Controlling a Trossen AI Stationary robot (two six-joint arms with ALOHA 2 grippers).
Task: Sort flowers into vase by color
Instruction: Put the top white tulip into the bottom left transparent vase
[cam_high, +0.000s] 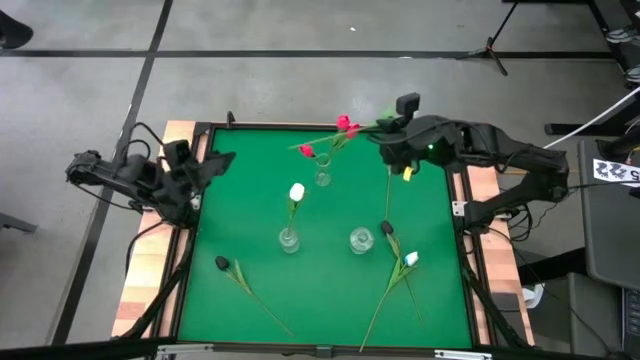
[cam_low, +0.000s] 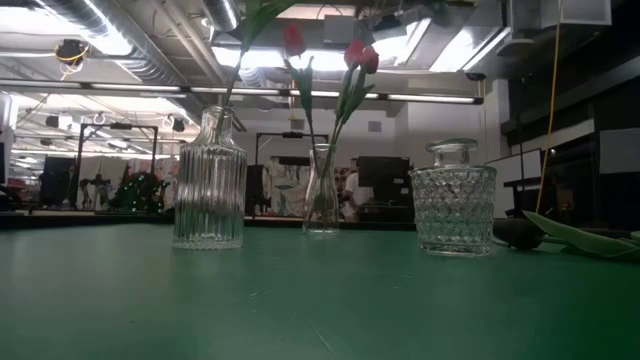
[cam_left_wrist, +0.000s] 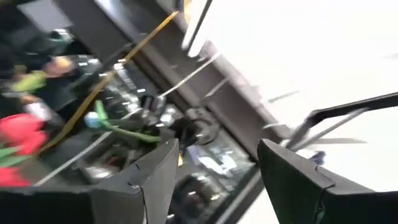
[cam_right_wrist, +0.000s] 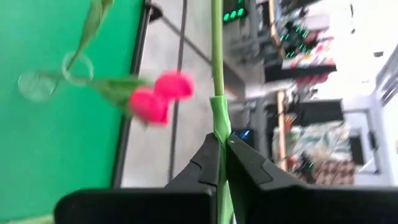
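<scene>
While the left gripper (cam_high: 222, 160) waits released at the table's (cam_high: 250, 210) left edge, the right gripper (cam_right_wrist: 222, 146) clenches a red tulip's stem (cam_right_wrist: 217, 56) above the far vase (cam_high: 322, 177), which already holds red tulips (cam_high: 307, 151).

Three vases (cam_high: 322, 178) (cam_high: 288, 239) (cam_high: 361, 240) block mid-table for me; loose tulips (cam_high: 400, 270) clutter the near right, open green mat (cam_high: 240, 190) at left
</scene>
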